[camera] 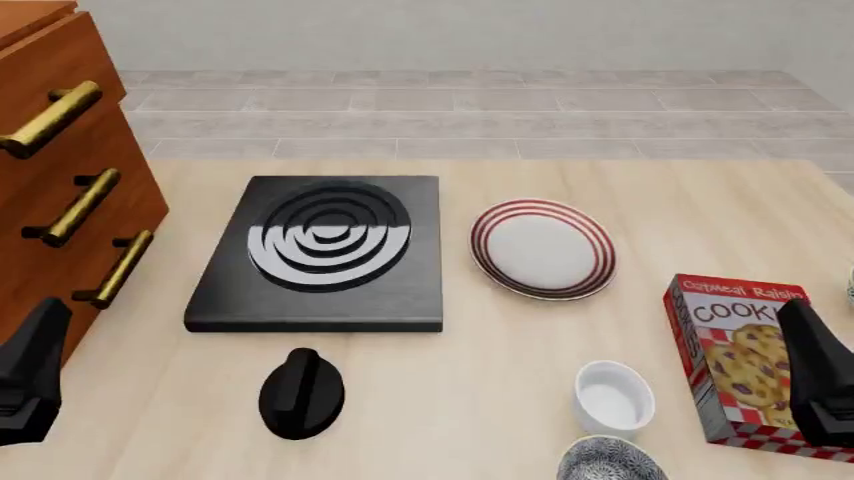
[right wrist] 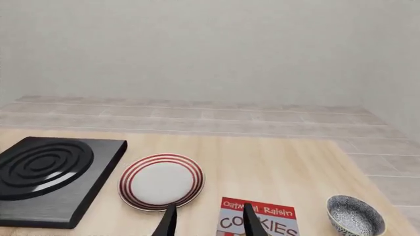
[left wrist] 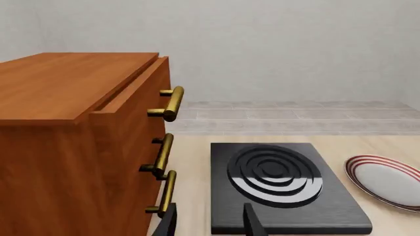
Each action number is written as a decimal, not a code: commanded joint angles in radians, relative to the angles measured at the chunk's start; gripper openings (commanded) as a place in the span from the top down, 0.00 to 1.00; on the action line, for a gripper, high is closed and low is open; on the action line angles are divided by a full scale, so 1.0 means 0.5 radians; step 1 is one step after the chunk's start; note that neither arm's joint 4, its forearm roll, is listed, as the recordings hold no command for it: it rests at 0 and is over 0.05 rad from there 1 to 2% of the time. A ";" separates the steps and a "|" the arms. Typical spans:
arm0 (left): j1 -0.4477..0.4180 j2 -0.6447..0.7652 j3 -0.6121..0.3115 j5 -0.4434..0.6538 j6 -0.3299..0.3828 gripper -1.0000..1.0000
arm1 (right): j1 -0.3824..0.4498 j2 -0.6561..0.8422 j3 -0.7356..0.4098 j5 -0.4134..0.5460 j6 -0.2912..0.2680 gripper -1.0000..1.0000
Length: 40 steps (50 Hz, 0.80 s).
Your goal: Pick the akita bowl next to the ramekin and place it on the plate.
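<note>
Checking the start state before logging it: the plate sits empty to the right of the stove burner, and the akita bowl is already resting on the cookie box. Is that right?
Not quite. The plate is empty, right of the stove burner, but the front view shows the akita bowl on the table, just in front of the ramekin and left of the cookie box, not on it.

table (camera: 534, 400): pale wood, matt grain
cabinet (camera: 54, 200): reddish wood, brass-look handles
stove plate (camera: 327, 250): black, glossy rings
plate (camera: 542, 248): smooth white, red-ringed
ramekin (camera: 613, 397): glossy white ceramic
akita bowl (camera: 610, 462): speckled glaze
cookie box (camera: 741, 360): printed cardboard
</note>
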 commanded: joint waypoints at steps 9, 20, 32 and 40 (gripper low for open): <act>0.000 0.000 0.000 0.000 0.000 0.00 | 0.039 0.007 -0.068 0.053 -0.034 0.00; 0.000 0.000 0.000 0.000 0.000 0.00 | 0.101 -0.002 -0.232 0.197 -0.058 0.00; 0.000 0.000 0.000 0.000 0.000 0.00 | 0.199 0.000 -0.346 0.346 -0.125 0.00; 0.000 0.000 0.000 0.000 0.000 0.00 | 0.253 0.002 -0.408 0.446 -0.126 0.00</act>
